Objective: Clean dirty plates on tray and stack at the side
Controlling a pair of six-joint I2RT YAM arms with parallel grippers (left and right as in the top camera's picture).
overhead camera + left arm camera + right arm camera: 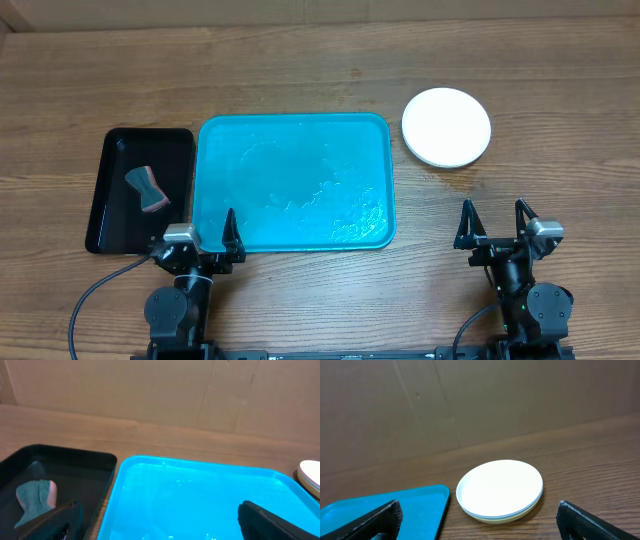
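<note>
The turquoise tray lies mid-table with no plates on it; wet smears show on its surface. It also shows in the left wrist view and at the corner of the right wrist view. The plates sit in one stack on the wood to the tray's right, white on top, with pale cyan and yellow-green rims visible under it in the right wrist view. My left gripper is open and empty at the tray's near left corner. My right gripper is open and empty, near of the stack.
A black tray stands left of the turquoise tray and holds a grey-pink sponge, also seen in the left wrist view. A cardboard wall runs along the table's far edge.
</note>
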